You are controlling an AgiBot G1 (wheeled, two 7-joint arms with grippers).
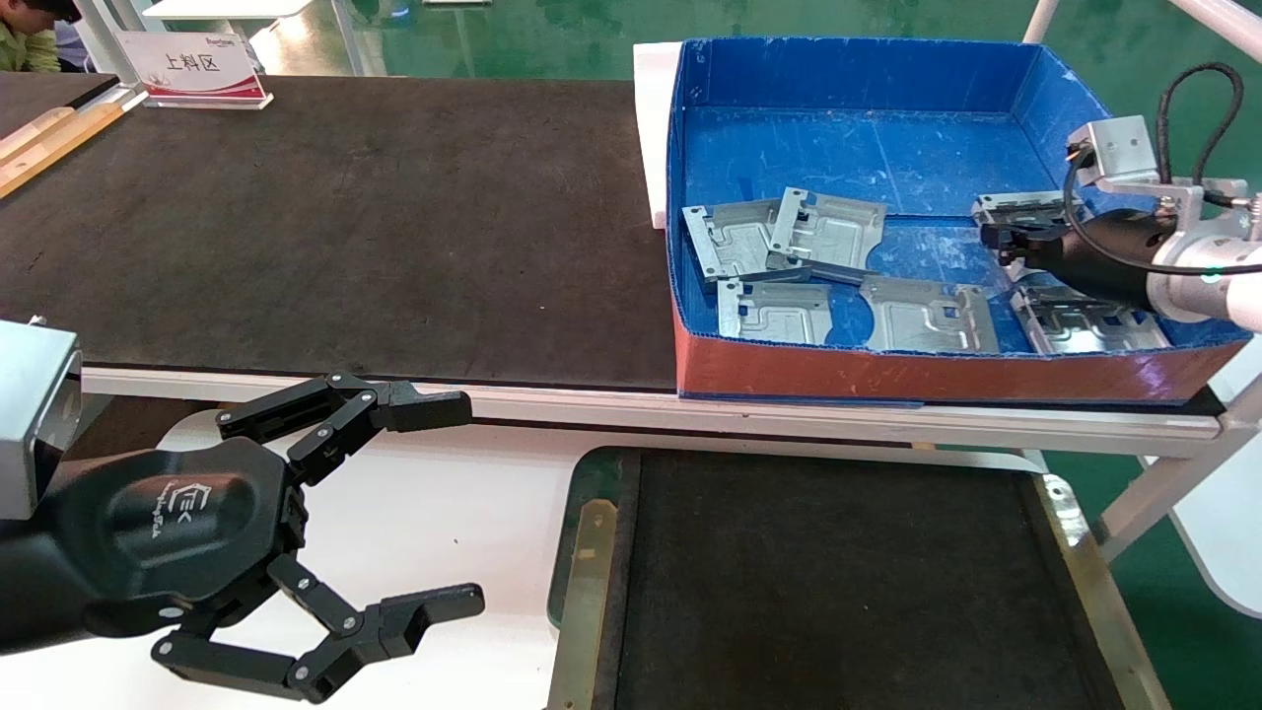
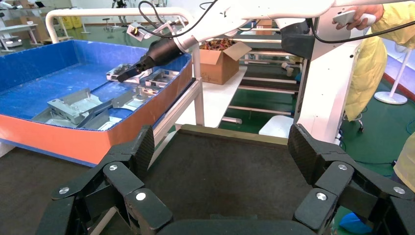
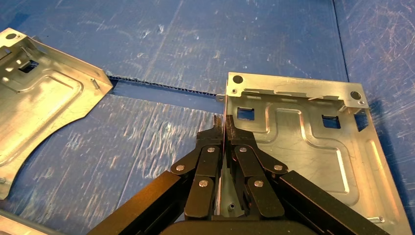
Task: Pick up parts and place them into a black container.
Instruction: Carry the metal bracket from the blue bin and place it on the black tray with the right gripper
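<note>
Several silver-grey parts lie in the blue box (image 1: 868,79), among them two overlapping ones (image 1: 826,229), one near the front wall (image 1: 774,311) and one beside it (image 1: 927,314). My right gripper (image 1: 994,237) is inside the box, shut on the bent edge of one part (image 3: 303,142), which also shows in the head view (image 1: 1020,207). That part sits low over the blue floor. The black container (image 1: 584,552) lies below the table's front edge, its floor bare. My left gripper (image 1: 471,501) is open and empty at the lower left, beside the container; in the left wrist view (image 2: 222,147) it faces the container floor (image 2: 225,176).
A dark mat covers the table (image 1: 345,227) left of the box. A white sign (image 1: 192,67) stands at the back left, and a white block (image 1: 656,128) stands against the box's left wall. A person in yellow (image 2: 372,63) stands beyond the right arm's base.
</note>
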